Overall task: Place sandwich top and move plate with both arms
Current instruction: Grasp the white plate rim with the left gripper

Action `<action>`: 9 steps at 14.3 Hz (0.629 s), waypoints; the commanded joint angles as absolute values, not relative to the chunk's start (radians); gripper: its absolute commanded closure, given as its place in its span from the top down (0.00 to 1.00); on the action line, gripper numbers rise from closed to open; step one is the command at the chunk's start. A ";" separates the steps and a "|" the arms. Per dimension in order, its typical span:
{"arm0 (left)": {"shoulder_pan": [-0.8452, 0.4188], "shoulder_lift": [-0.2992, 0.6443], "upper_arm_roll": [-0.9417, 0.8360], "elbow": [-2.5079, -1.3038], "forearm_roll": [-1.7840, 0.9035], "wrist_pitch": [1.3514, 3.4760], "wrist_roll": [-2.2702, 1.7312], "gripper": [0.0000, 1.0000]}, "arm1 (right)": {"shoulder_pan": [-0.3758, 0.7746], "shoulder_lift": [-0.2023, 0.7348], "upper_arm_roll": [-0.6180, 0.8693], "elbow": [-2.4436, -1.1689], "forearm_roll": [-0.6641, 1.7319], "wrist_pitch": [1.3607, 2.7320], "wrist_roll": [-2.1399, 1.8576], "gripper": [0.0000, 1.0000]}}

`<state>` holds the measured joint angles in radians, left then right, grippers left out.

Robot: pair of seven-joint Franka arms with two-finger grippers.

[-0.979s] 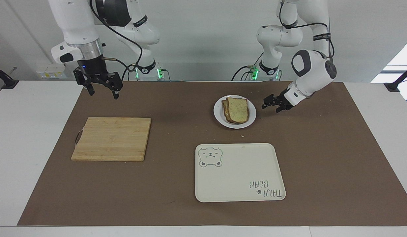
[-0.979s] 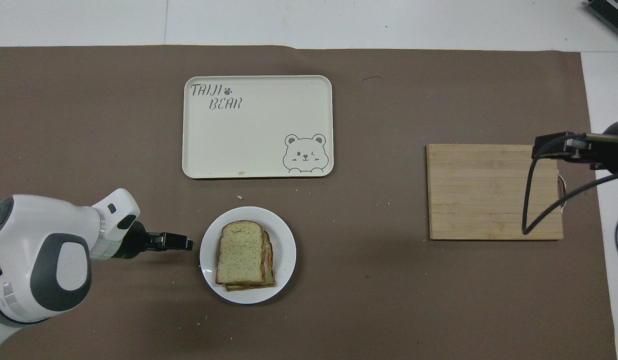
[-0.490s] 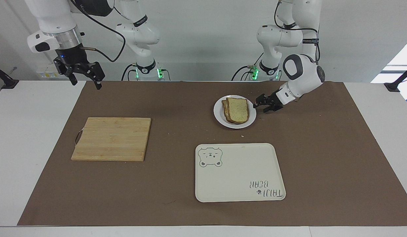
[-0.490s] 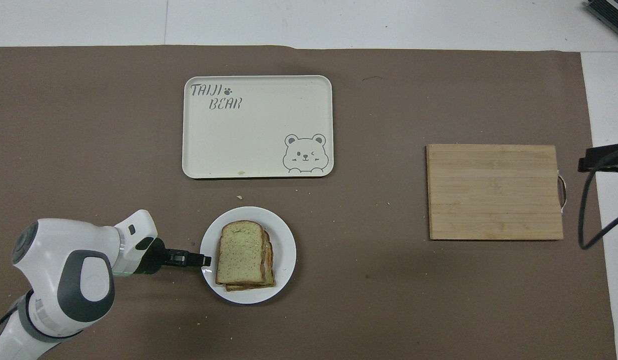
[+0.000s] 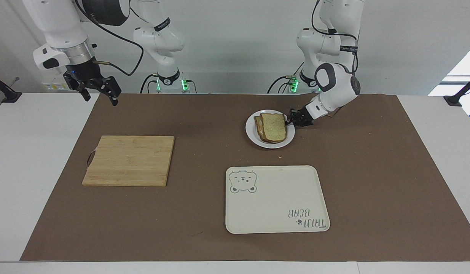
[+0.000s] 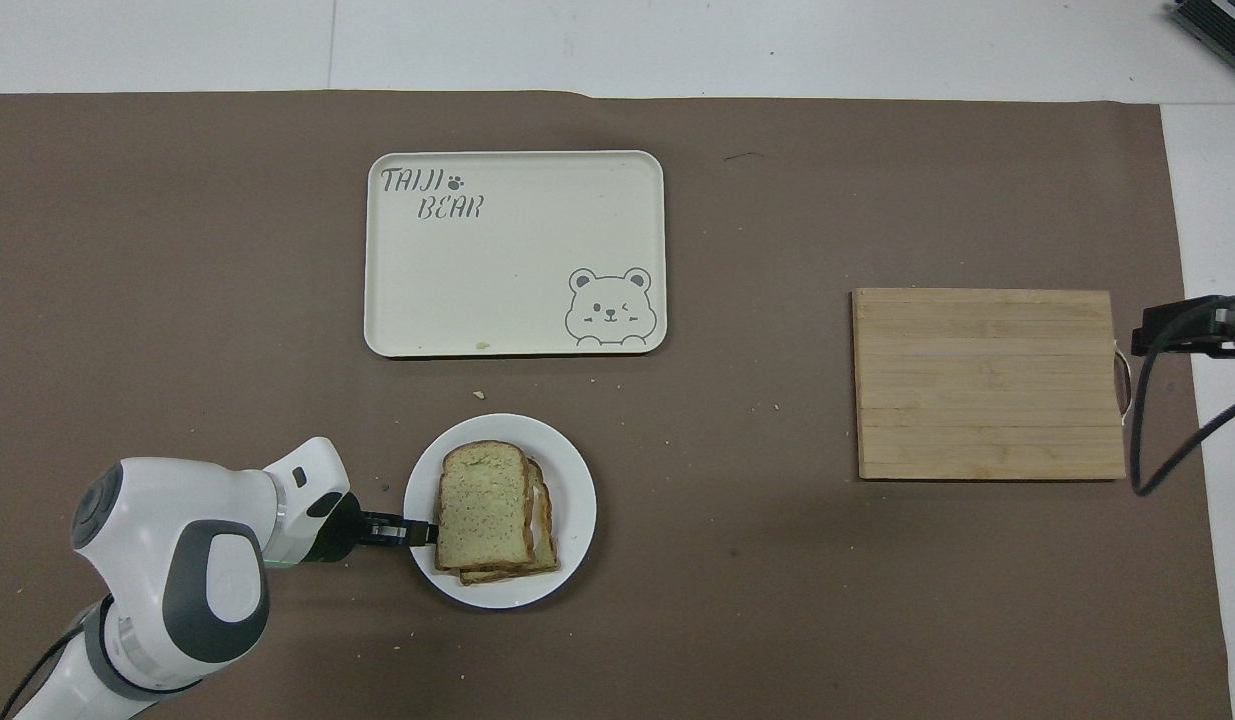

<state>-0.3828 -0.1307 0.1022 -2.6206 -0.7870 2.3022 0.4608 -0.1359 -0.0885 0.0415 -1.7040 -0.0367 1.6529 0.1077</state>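
Observation:
The white plate point(image 5: 250, 131) point(image 6: 577, 500) lies on the brown mat toward the left arm's end. On it is a stack of bread slices, and the sandwich top point(image 5: 274, 126) point(image 6: 482, 505), a pale speckled slice with brown crust, lies uppermost. My left gripper point(image 5: 289, 120) point(image 6: 422, 533) comes in low and slanting down, its tips at the plate's rim and close to the bread's edge. Raised over the mat's side edge at the right arm's end, my right gripper point(image 5: 99, 97) point(image 6: 1192, 330) is open and holds nothing.
A cream tray with a bear drawing point(image 5: 276, 198) point(image 6: 514, 252) lies farther from the robots than the plate. A wooden cutting board point(image 5: 129, 160) point(image 6: 987, 383) sits toward the right arm's end. Crumbs dot the mat around the plate.
My left gripper slid from beside the plate onto its rim, narrowing on the way, and the plate shifted slightly. My right gripper drew away from over the board to the mat's side edge.

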 commanded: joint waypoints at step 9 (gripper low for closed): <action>-0.378 -0.098 0.118 -2.585 -0.890 2.240 0.472 0.00 | -0.129 -0.097 0.055 -1.710 -0.003 1.654 0.092 1.00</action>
